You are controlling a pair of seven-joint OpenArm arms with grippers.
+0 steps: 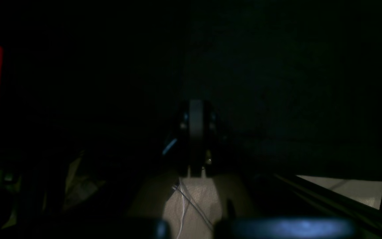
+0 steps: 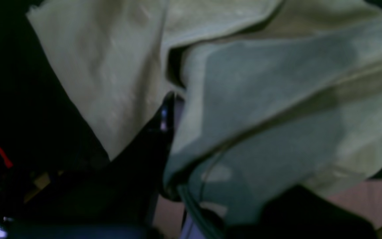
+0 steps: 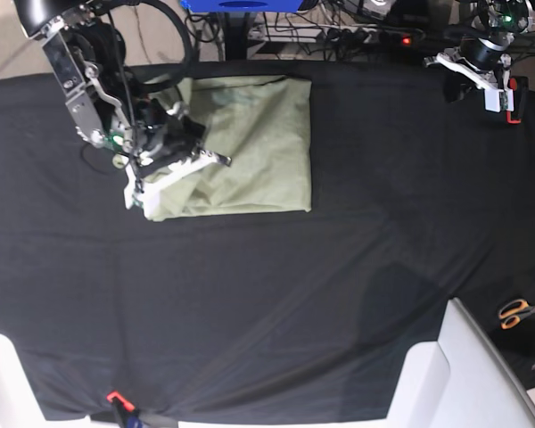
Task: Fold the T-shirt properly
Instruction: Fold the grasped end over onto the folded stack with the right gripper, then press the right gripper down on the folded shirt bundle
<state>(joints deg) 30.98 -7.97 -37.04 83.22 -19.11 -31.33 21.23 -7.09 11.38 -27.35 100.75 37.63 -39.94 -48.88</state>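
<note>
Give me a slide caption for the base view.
Right gripper lifts a fold of the green T-shirt on the black cloth.

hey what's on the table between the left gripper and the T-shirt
Only bare black table cloth. In the base view the left gripper sits at the far corner, well apart from the T-shirt, with nothing lying on the stretch between them.
</note>
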